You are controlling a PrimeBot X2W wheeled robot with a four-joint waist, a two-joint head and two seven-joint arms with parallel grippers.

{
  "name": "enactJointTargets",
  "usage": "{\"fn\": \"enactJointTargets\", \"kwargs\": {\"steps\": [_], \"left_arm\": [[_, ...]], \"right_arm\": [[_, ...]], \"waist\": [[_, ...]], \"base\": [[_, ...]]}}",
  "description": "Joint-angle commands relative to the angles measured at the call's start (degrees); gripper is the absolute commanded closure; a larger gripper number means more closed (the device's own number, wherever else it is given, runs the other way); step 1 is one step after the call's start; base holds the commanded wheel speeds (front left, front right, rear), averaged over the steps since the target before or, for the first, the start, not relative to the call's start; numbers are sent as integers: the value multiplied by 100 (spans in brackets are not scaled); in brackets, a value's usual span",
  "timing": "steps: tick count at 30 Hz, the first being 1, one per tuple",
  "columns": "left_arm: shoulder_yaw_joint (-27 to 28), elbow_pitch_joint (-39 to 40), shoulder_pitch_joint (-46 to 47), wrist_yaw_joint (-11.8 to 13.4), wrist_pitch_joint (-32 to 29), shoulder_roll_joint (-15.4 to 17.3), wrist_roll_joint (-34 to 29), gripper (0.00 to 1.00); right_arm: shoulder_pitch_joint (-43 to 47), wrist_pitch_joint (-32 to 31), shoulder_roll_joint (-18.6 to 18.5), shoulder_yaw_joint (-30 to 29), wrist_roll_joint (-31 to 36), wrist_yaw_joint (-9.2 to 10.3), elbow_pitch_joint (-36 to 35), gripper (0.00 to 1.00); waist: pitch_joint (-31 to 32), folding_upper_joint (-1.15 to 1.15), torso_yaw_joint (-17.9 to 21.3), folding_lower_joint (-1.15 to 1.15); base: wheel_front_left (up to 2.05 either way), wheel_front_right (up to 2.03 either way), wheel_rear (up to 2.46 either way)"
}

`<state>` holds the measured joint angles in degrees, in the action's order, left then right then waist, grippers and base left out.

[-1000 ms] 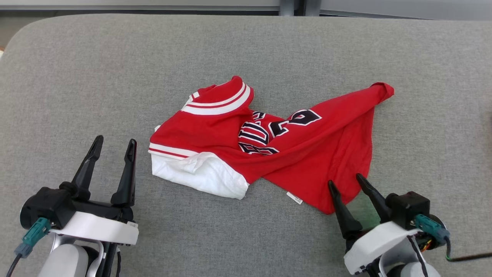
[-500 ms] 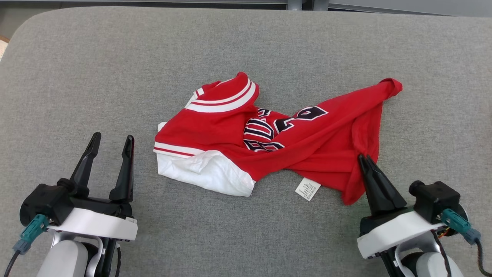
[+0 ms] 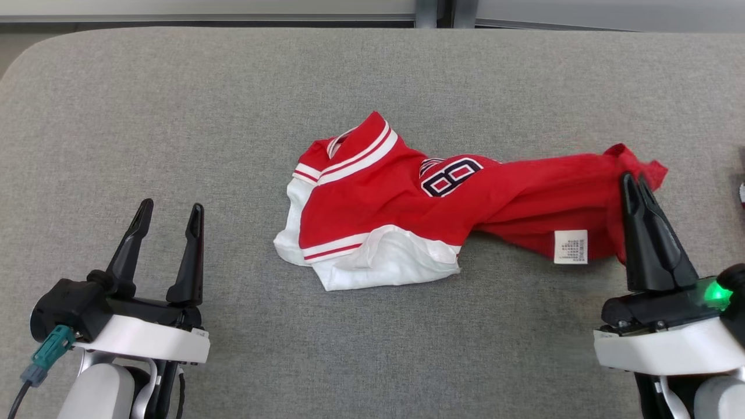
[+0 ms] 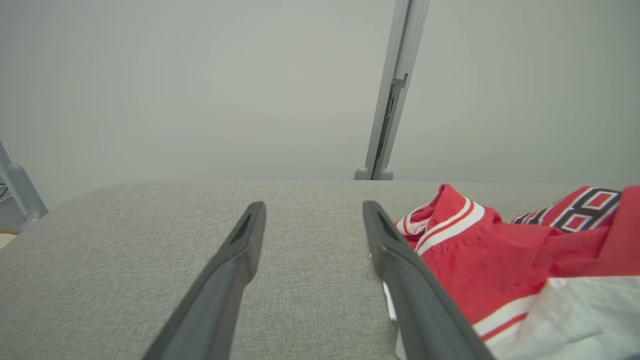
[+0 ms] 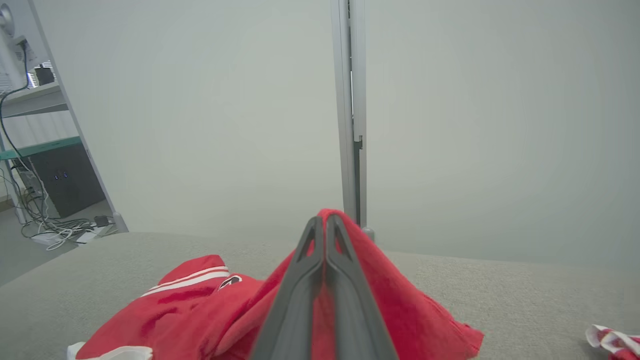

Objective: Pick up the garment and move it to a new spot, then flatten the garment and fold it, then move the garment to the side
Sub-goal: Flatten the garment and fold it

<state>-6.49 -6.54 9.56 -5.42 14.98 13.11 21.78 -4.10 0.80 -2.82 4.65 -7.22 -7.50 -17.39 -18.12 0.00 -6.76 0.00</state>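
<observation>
The garment [image 3: 407, 198] is a red jersey with white trim and dark numbers, lying crumpled on the grey table [image 3: 174, 105]. Its right part is stretched out toward my right gripper [image 3: 633, 179], which is shut on the red fabric near a white label [image 3: 570, 247]. In the right wrist view the red cloth [image 5: 380, 290] hangs from the closed right gripper's fingertips. My left gripper [image 3: 169, 209] stands open at the lower left, apart from the jersey. In the left wrist view the left gripper [image 4: 311, 215] has bare table between its fingers, and the garment [image 4: 500, 255] lies to its right.
A grey post [image 5: 350, 110] rises behind the table against a pale wall. Another scrap of red and white cloth [image 5: 612, 340] lies at the table's far right. Shelving and cables [image 5: 45, 220] stand off to the left in the right wrist view.
My right gripper shut on the jersey's lower edge and pulled it to the right; the whole garment slid rightward and stretched out. The left gripper stayed still and open.
</observation>
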Motion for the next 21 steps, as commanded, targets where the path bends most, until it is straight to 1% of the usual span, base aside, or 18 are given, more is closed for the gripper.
{"fn": "enactJointTargets", "kwargs": {"steps": [1,5,10,15,17,19,20,21], "left_arm": [[19,6,-30,-14,24,-6,-15,0],[9,21,-46,-36,24,-32,-24,0],[-6,31,-41,-57,24,-19,-44,0],[22,-3,-65,-59,24,-2,-55,0],[11,-16,-66,-64,24,-3,-52,0],[-7,-39,-82,-69,25,-2,-55,0],[-2,-47,-95,-66,24,-1,-55,0],[0,-56,-114,-55,24,1,-60,0]], "right_arm": [[55,-58,-14,-69,24,3,-81,100],[345,-253,-13,-169,-101,3,-52,100],[983,-261,-17,-52,-444,3,360,100],[1498,-258,-12,76,-763,3,933,100],[1580,-270,-15,120,-846,3,1181,100],[1592,-286,-13,246,-794,3,1506,100],[1545,-246,-17,249,-789,3,1554,100],[1502,-193,-17,237,-751,3,1565,51]], "waist": [[17,0,13,0],[37,0,19,0],[38,0,7,0],[69,0,60,0],[92,0,76,0],[138,0,95,0],[161,0,107,0],[188,0,121,0]], "base": [[0,0,0],[0,0,0],[0,0,0],[0,0,0],[0,0,0],[0,0,0],[0,0,0],[0,0,0]]}}
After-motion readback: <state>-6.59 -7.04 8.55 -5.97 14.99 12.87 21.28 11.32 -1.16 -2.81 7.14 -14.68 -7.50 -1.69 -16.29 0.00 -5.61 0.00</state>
